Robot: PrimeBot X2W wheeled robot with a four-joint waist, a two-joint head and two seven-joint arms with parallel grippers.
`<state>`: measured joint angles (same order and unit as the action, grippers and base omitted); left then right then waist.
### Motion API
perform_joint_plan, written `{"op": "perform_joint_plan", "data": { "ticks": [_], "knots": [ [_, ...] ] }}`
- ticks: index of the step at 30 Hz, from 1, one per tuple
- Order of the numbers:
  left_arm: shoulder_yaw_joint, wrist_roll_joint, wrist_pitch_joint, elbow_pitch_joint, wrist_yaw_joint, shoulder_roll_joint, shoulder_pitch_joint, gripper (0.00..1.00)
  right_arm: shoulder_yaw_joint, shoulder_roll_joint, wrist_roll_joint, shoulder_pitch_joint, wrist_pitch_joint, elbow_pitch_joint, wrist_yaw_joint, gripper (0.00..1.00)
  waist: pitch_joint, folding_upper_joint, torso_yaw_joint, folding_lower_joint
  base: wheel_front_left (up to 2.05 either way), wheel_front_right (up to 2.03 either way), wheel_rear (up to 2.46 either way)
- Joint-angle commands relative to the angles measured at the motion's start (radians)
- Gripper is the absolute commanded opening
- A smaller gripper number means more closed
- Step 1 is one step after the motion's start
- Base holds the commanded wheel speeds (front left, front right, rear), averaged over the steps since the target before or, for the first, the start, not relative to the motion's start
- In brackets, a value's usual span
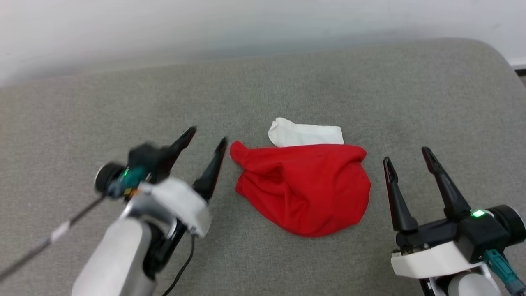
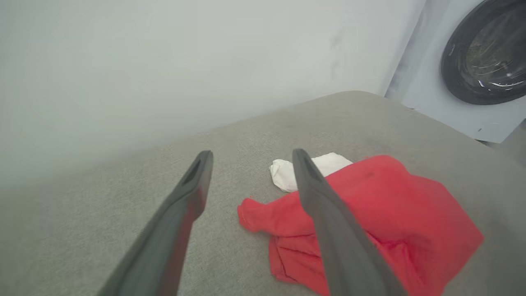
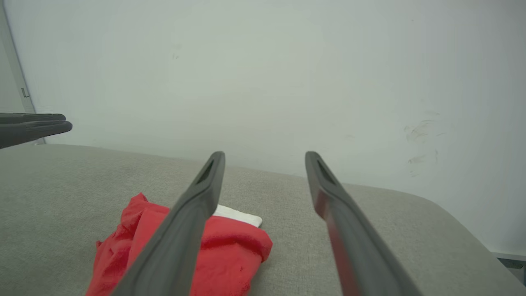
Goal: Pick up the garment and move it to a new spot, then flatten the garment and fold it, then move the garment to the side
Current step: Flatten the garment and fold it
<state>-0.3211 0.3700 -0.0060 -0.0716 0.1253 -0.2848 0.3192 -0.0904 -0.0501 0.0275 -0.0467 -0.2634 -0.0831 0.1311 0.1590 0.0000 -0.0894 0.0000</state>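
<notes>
The garment (image 1: 304, 187) lies crumpled in a red heap on the grey cushioned surface (image 1: 287, 82), with a white sleeve (image 1: 304, 135) sticking out at its far side. The same red heap, the garment (image 2: 386, 209), fills the lower right of the left wrist view, and the garment (image 3: 222, 255) sits low and left in the right wrist view. My left gripper (image 1: 204, 142) hangs open just left of the heap, blurred, with nothing between its fingers. To the heap's right, my right gripper (image 1: 407, 154) stands open and empty, apart from the cloth.
A pale wall (image 1: 205, 24) runs along the far edge of the surface. A washing machine with a dark round door (image 2: 485, 53) stands beyond the surface's right corner. A dark cable (image 1: 181, 267) trails from my left arm. Bare grey surface lies on both sides.
</notes>
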Motion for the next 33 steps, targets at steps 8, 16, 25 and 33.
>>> {"op": "perform_joint_plan", "data": {
  "ticks": [8,16,25,33],
  "knots": [
    [-0.273,0.321,0.482,-0.001,0.004,-0.166,0.353,1.0,0.001,0.0,-0.012,-0.058,-0.002,-0.013,-0.001,1.0,0.102,0.0,-0.028,0.0,0.0,0.0,0.0],
    [-0.363,0.508,0.752,-0.09,0.004,-0.226,0.533,1.0,-0.009,0.0,-0.038,-0.083,-0.002,-0.018,-0.001,1.0,0.174,0.0,-0.073,0.0,0.0,0.0,0.0],
    [-0.464,0.517,0.803,-0.224,0.004,-0.241,0.603,1.0,-0.011,0.0,-0.062,-0.116,-0.002,-0.023,-0.001,1.0,0.24,0.0,-0.112,0.0,0.0,0.0,0.0],
    [-0.542,0.588,0.767,-0.249,0.004,-0.27,0.577,0.0,-0.003,0.0,-0.068,-0.116,-0.002,-0.019,-0.001,1.0,0.246,0.0,-0.113,0.0,0.0,0.0,0.0]
  ]
}}
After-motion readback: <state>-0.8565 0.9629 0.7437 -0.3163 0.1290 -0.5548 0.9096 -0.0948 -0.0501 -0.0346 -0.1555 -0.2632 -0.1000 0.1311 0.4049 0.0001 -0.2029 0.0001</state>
